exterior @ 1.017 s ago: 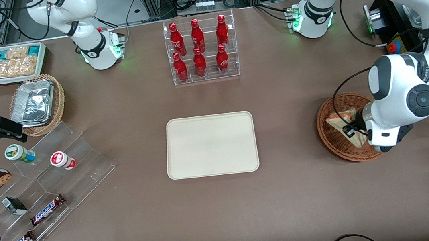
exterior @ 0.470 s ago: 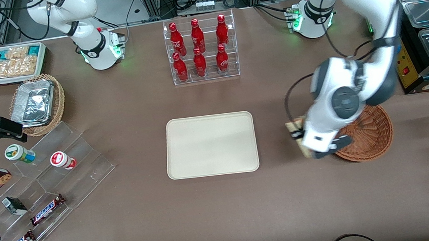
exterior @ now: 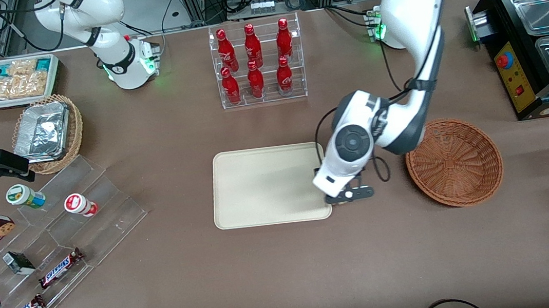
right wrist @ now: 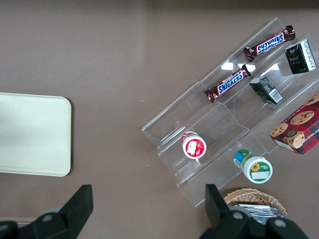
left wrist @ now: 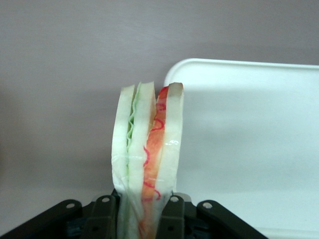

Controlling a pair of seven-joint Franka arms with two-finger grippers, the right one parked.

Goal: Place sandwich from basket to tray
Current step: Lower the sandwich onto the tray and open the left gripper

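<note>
The left arm's black two-finger gripper (left wrist: 138, 219) pinches the triangular cream-bread sandwich (left wrist: 147, 164) with green and red-orange filling, held on edge between its fingers (left wrist: 172, 216). The gripper hangs over the edge of the flat cream-beige rectangular tray (exterior: 262, 186) that faces the working arm's end of the table. Beside that edge, apart from the tray, sits the round reddish-brown woven wicker basket (exterior: 454, 162).

Even overhead light, soft shadow on the tray (exterior: 257, 187), glare on foil (exterior: 42, 131).
</note>
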